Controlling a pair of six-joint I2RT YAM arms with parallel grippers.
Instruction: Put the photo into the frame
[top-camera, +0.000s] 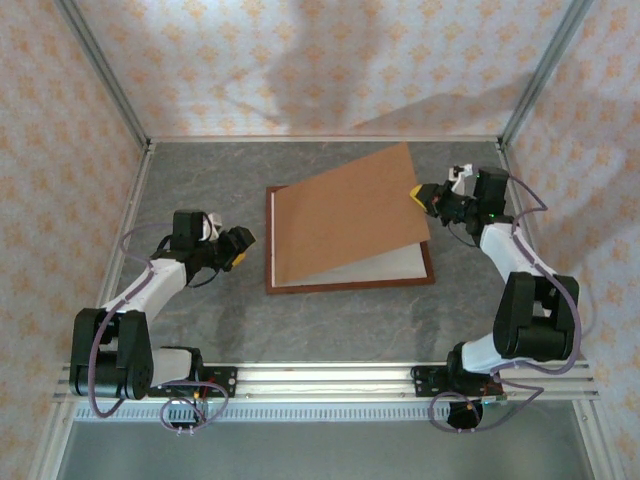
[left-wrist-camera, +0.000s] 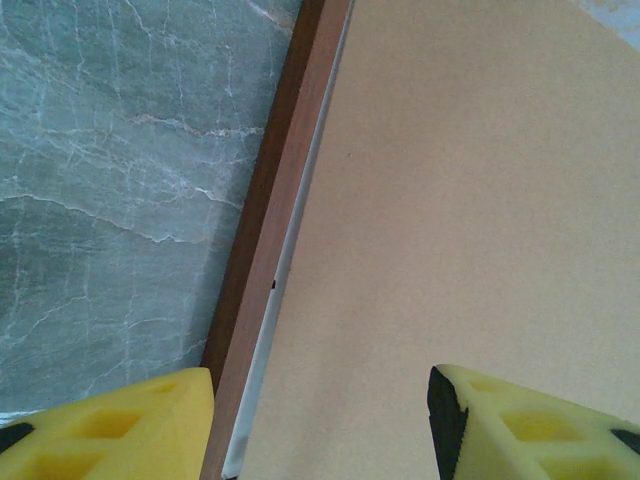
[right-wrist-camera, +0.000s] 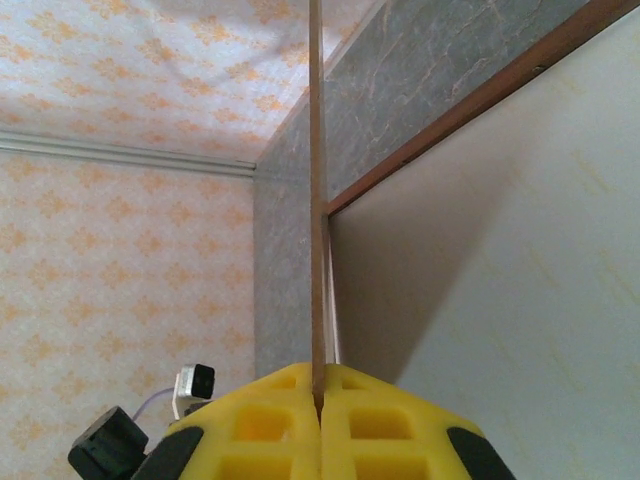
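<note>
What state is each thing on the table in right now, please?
frame: lying flat, its inside uncovered on the right.
backing board: tilted, right edge raised, left edge low at the frame.
right gripper: shut on the backing board's raised edge.
left gripper: open, holding nothing, at the frame's left side.

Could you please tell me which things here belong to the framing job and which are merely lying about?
Job: frame, backing board pinched by the right gripper, pale sheet under it, open left gripper.
Merely around: marbled table, wallpapered walls, metal rail.
</note>
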